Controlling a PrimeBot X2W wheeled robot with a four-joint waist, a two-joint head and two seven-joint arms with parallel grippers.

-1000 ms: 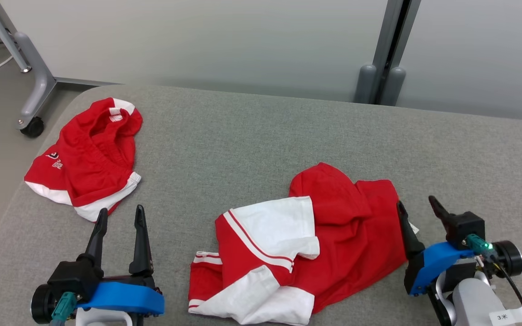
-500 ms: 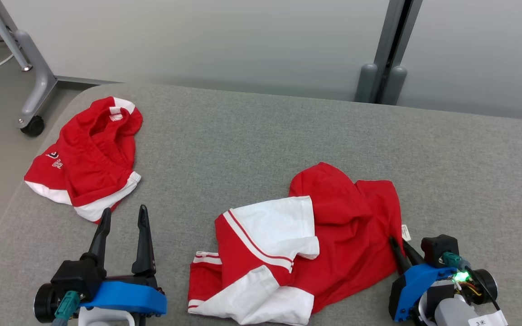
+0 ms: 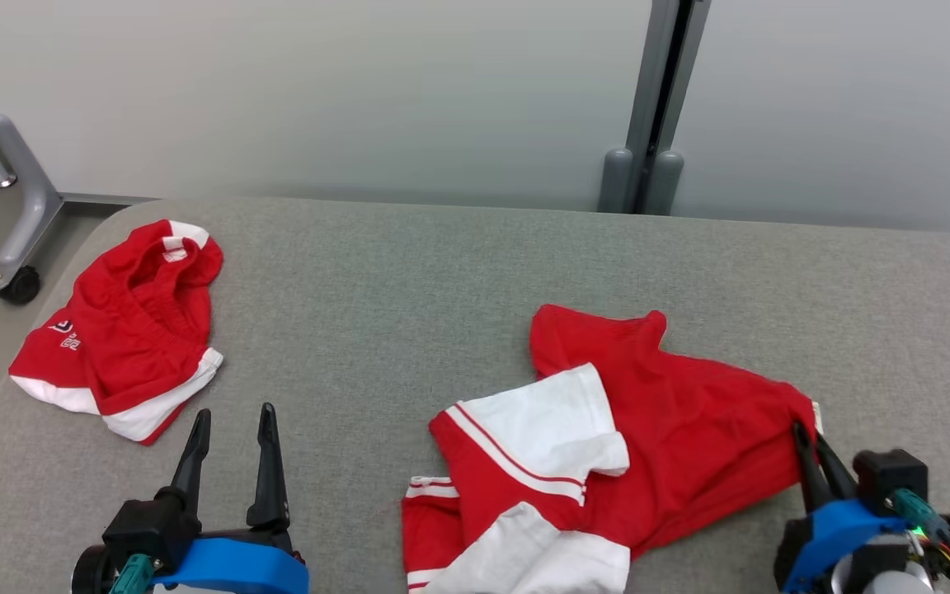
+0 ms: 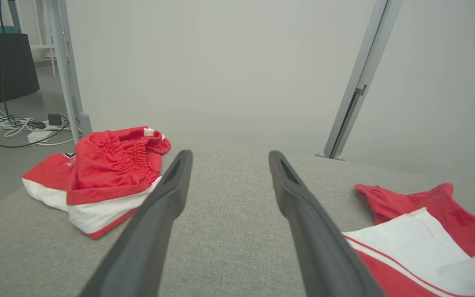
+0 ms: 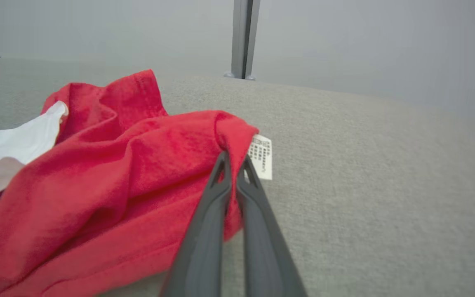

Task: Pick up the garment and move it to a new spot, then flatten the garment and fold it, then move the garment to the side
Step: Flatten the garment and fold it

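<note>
The shirt [image 3: 689,412] is red with white panels. It lies crumpled on the grey cloth-covered table [image 3: 409,280], right of the middle and toward the near edge in the head view. Its right-hand edge is bunched up into a peak, and that peak sits between the fingers of the right gripper [image 3: 806,433]. The wrist view shows the two dark fingers pressed together with a fold of red cloth pinched at their tips [image 5: 233,159]. The cloth [image 5: 138,165] drapes away to the left of the fingers. A small white printed label [image 5: 261,156] hangs from the pinched edge, just to the right of the fingertips. The rest of the shirt rests on the table, with a white sleeve folded over the red near its middle.

The left gripper [image 3: 235,410] is at the lower left with its fingers spread wide apart and nothing between them. It is well clear of the shirt, which is off to its right [image 4: 447,206]. Through the gap between its fingers [image 4: 230,153] there is bare table. Red shorts [image 3: 137,322] with white trim lie in a heap near the table's far left corner, ahead and to the left of that gripper and not touching it.

A grey post [image 3: 648,107] stands against the pale wall behind the table.
</note>
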